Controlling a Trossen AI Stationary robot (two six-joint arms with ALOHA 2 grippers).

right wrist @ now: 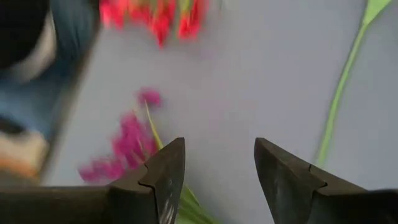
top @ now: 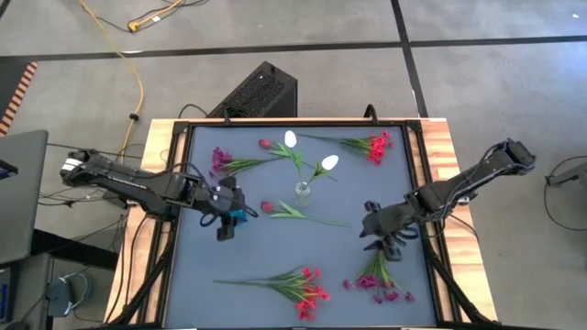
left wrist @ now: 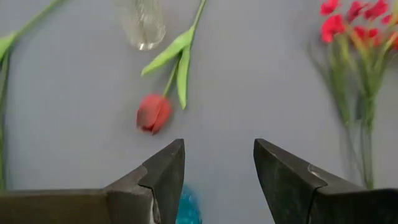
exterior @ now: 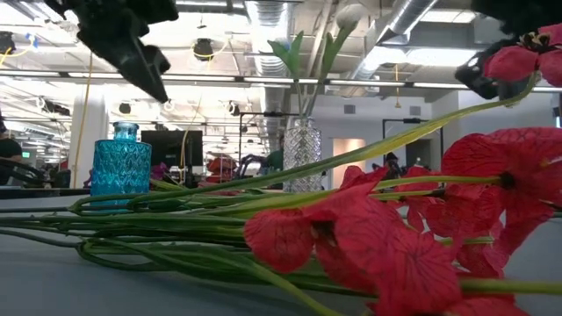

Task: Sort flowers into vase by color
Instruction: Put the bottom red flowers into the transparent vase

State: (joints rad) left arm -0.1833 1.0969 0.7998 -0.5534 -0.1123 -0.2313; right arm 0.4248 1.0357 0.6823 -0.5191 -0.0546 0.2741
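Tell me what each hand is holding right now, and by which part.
Nothing is held. The left hand is open and empty above the table near the red tulip. The right hand is open too, over the magenta sprig.

Grey concrete floor [top: 495, 101] all around the table, crossed by dark seam lines, with a yellow cable [top: 138, 87] snaking down on the left and a black ribbed box [top: 257, 92] at the far edge. The table itself shows wooden side strips [top: 449, 165] framing a grey mat [top: 275, 243]. At table height, an open ceiling with silver ducts [exterior: 281, 22], strip lights [exterior: 219, 81], white walls behind.
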